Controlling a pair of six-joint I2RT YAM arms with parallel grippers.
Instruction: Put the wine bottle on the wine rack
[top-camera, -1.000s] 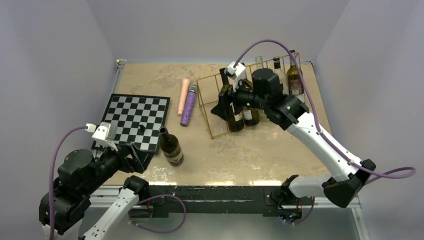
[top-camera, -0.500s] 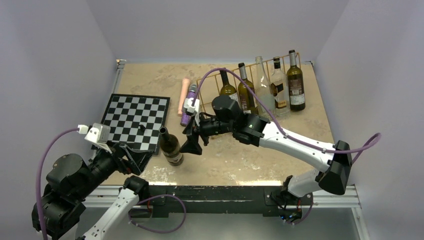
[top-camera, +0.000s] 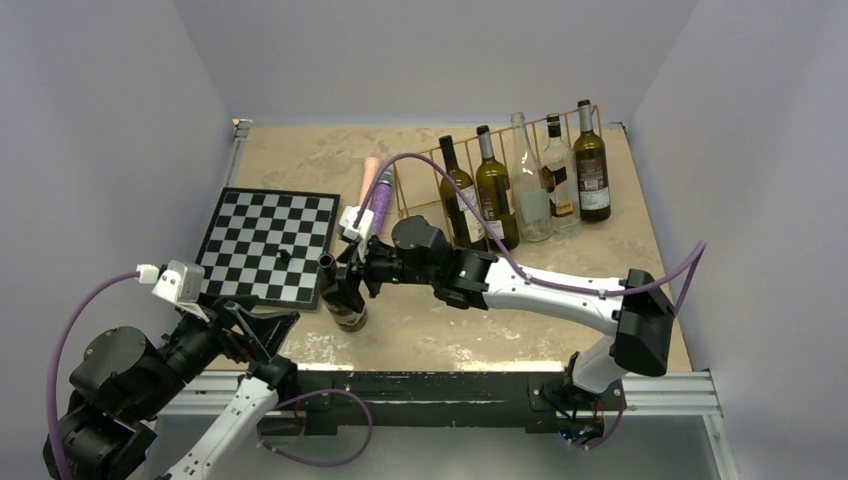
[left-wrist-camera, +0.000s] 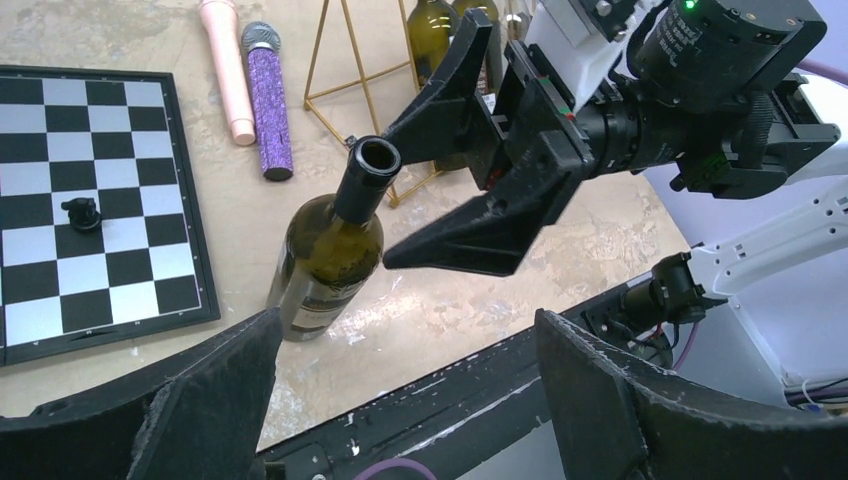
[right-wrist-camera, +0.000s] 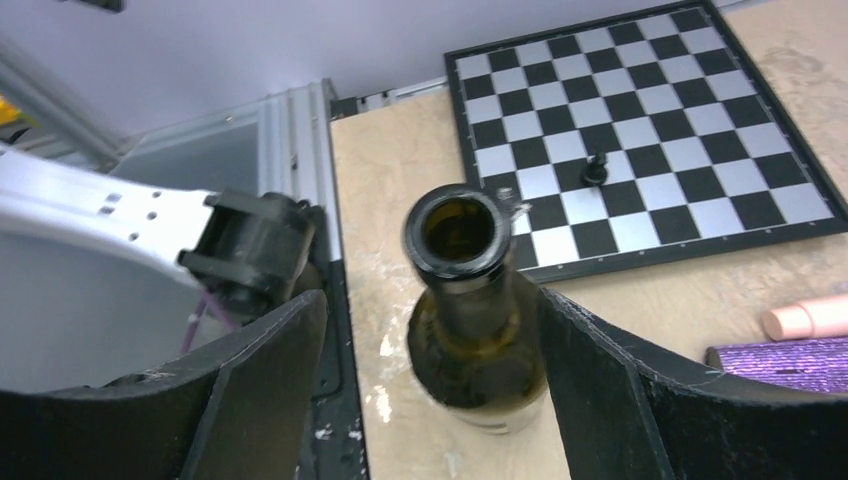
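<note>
Right gripper (top-camera: 348, 278) has swung from the wine rack (top-camera: 398, 190) to frame centre. We note its jaws apart, flanking the neck of the wine bottle (top-camera: 346, 308). Left gripper (left-wrist-camera: 400, 390), lower left, also apart.

1. A black-and-white chessboard (top-camera: 250, 225) lies flat on the left side of the mottled tan table (top-camera: 300, 160).
2. One small black chess piece (top-camera: 284, 256) stands upright on the board, toward its near right part.
3. A pink microphone (left-wrist-camera: 228, 75) and a glittery purple microphone (left-wrist-camera: 270, 115) lie side by side, just right of the board's far corner.
4. Five bottles (top-camera: 530, 195) stand upright in a row at the far right.
</note>
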